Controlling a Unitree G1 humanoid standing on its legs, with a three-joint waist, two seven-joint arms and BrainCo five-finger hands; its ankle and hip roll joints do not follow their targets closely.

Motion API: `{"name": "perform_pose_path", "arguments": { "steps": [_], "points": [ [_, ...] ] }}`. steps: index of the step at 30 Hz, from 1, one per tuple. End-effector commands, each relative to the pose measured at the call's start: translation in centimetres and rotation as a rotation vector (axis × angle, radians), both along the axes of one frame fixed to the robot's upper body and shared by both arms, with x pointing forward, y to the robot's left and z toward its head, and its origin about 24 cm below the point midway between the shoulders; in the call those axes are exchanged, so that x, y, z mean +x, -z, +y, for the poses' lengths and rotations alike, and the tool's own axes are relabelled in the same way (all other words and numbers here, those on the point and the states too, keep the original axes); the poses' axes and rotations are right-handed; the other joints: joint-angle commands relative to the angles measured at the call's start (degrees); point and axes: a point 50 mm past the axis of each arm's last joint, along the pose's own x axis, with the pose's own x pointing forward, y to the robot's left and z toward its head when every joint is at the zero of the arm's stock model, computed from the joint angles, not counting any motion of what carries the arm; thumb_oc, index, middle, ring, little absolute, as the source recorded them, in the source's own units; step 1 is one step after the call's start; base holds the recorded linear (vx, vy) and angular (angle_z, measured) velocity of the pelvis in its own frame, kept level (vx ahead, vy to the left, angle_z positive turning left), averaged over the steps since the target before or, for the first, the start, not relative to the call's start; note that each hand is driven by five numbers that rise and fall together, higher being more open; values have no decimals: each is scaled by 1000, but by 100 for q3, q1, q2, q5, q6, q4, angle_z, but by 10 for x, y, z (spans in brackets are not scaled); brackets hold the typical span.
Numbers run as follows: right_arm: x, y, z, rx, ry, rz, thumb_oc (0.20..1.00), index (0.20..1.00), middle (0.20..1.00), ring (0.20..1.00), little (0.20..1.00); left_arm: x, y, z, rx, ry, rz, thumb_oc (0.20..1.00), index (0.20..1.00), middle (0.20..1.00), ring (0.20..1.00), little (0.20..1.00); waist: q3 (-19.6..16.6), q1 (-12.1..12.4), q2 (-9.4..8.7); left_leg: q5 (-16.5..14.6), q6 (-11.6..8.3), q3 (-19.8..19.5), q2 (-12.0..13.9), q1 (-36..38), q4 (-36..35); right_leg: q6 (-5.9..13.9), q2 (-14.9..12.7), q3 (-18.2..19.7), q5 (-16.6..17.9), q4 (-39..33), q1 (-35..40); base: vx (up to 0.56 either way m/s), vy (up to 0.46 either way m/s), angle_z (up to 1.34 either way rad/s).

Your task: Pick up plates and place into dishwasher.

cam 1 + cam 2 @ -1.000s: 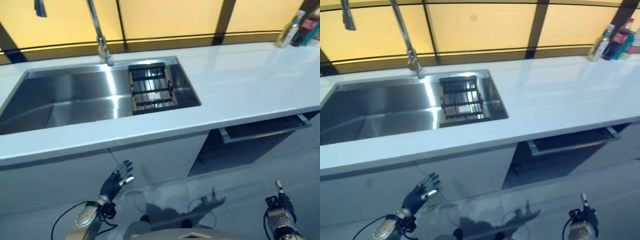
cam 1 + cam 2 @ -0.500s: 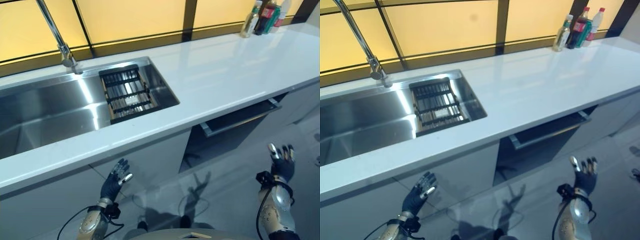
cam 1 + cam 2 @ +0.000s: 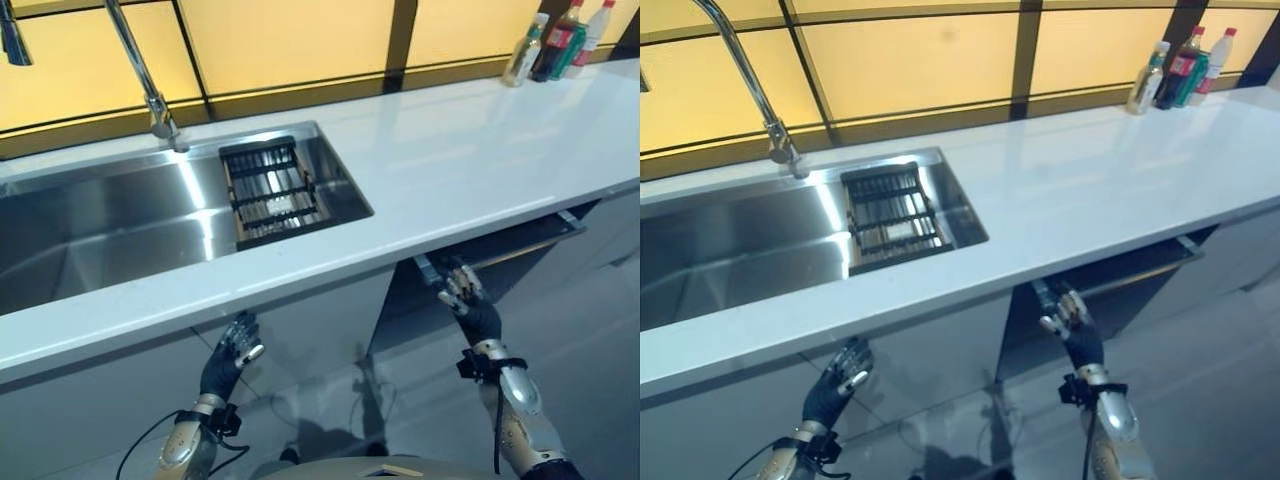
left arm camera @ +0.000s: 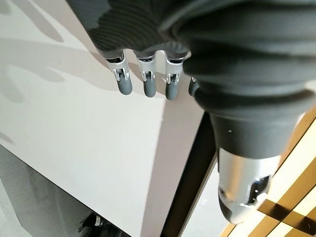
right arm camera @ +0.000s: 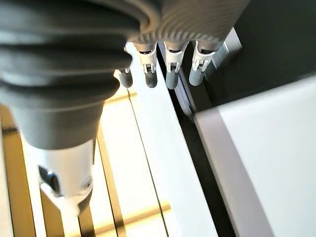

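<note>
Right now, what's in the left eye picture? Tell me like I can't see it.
The robot's right hand, fingers open, reaches up to the left end of the slightly open dishwasher door under a white counter. Its left hand hangs open below the steel sink, which holds a dark rack.

Your left hand (image 3: 228, 358) and right hand (image 3: 466, 300), silver fingers with dark tips, dark ribbed covers over backs and wrists, silver-grey forearms, black band at each wrist
</note>
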Motion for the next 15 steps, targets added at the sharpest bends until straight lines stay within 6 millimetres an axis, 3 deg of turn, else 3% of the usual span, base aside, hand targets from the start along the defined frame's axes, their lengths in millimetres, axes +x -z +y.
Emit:
{"name": "perform_pose_path", "arguments": {
  "steps": [1,3,9,15],
  "points": [
    [8,-11,13,10,-82,-62,1000,1000,1000,1000,1000,16,-29,14,21,-16,-177,1000,1000,1000,1000,1000,-35,138,-266,-89,409,164,-414,-331,238,174,-188,-302,-71,52,137,-28,20,15],
    [6,-7,16,37,-84,-41,1000,1000,1000,1000,1000,19,-36,11,15,24,-220,1000,1000,1000,1000,1000,-23,167,-265,-75,407,132,-415,-333,224,173,-192,-326,-84,61,150,-34,10,23],
    [11,-10,18,27,-90,-61,1000,1000,1000,1000,1000,27,-70,-19,-30,390,-387,1000,1000,1000,1000,1000,25,199,-198,-21,370,64,-381,-297,137,206,-221,-413,-90,65,188,-44,6,16],
    [18,-19,16,40,-66,-107,1000,1000,1000,1000,1000,43,-101,-16,-176,383,-535,1000,1000,1000,1000,1000,-16,179,-145,34,320,103,-336,-264,37,227,-262,-521,-93,22,227,-24,19,10]
  ]
}}
